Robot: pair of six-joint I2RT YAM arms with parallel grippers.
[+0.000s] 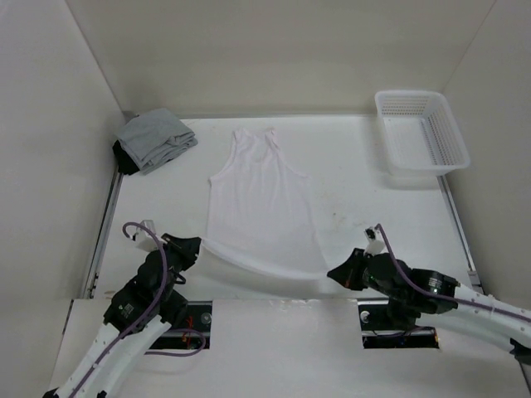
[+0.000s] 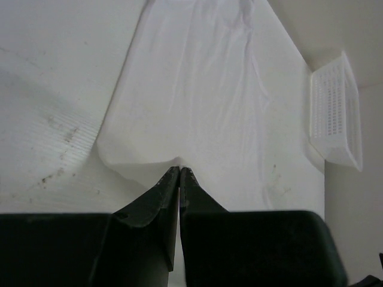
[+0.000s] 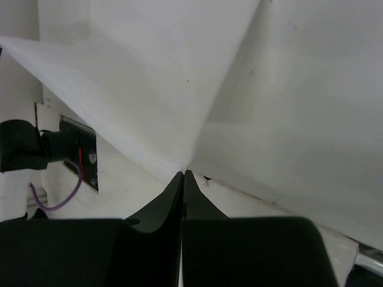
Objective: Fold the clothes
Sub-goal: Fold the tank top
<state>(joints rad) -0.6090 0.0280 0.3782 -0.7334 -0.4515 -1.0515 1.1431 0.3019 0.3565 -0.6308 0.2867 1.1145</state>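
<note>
A white garment [image 1: 261,203], a sleeveless top of thin fabric, lies spread in the middle of the table [image 1: 357,186] with its shoulder straps toward the far wall and its hem toward the arms. The left gripper [image 1: 192,247] is at the near left corner of the hem, its jaws pressed together with a pinch of the fabric edge between the tips; the left wrist view shows the cloth puckering right at the closed tips and the rest of the top stretching away flat. The right gripper [image 1: 335,274] is at the near right corner of the hem, jaws likewise closed on the fabric; in the right wrist view the cloth rises from the tips in a taut tent-like sheet. Between the two grippers the hem is raised off the table and sags in a shallow curved band, while the upper part of the top rests flat. A grey cloth bundle [image 1: 154,139] with a dark edge sits in the far left corner, and a white basket [image 1: 455,137] stands in the far right corner, both well apart from the top
</note>
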